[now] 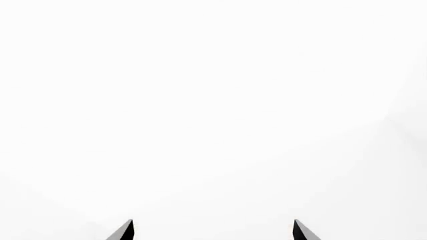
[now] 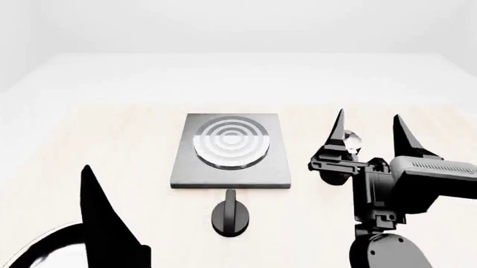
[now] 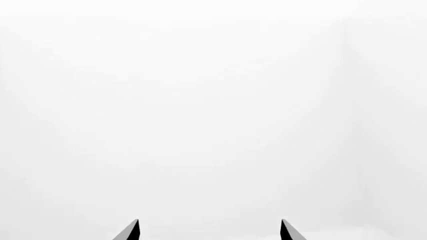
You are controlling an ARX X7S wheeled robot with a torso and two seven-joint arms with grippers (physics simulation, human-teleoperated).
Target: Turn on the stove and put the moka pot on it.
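flat square grey metal stove plate (image 2: pixel 231 151) with ring burner mid-counter (image 2: pixel 111 145); round black knob (image 2: pixel 232 215) just before it. moka pot mostly hidden behind right claw (image 2: pixel 368 131), only its silver top (image 2: pixel 350 138) showing. both claws released and empty, left claw (image 1: pixel 213 230) raised. risk: right arm could topple the unseen pot while reaching. no readable writing.

A bare simulated kitchen mock-up, judging by a pale wood-toned counter (image 2: pixel 111 145) carrying a grey stove (image 2: pixel 229 167) with a ringed burner. Just in front of the stove, a round black knob (image 2: pixel 231 216). Behind the stove, only blank white walls (image 2: pixel 238 28), featureless and render-smooth.
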